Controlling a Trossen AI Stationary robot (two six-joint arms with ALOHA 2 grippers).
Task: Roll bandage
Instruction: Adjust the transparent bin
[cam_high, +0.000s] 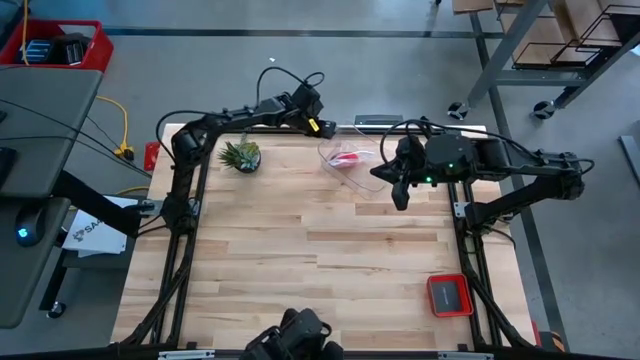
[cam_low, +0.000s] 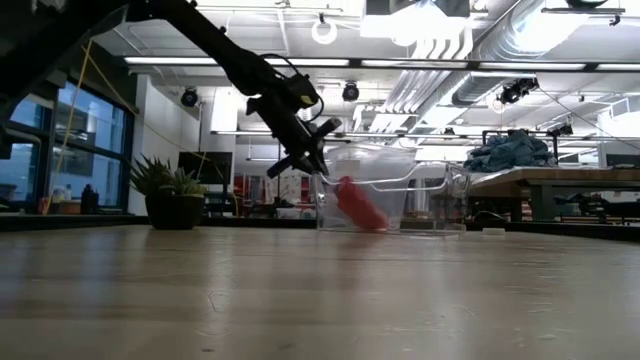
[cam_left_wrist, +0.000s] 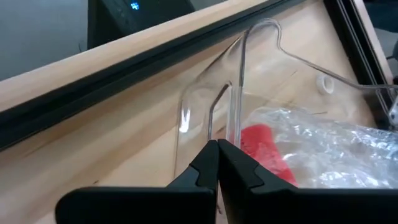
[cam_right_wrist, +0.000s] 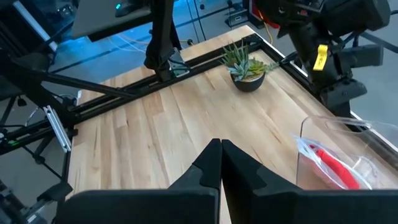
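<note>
Bandage (cam_high: 346, 158), red, bagged inside clear bin (cam_high: 372, 178) at table's far edge; left gripper (cam_left_wrist: 219, 148) pinched shut on bin wall, right gripper (cam_right_wrist: 220, 147) shut, empty; risk: bin tipping.

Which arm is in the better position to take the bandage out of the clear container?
Probably the left: its gripper sits at the rim of the clear container holding the red bandage. The right gripper hangs beside the container, fingers shut.
</note>
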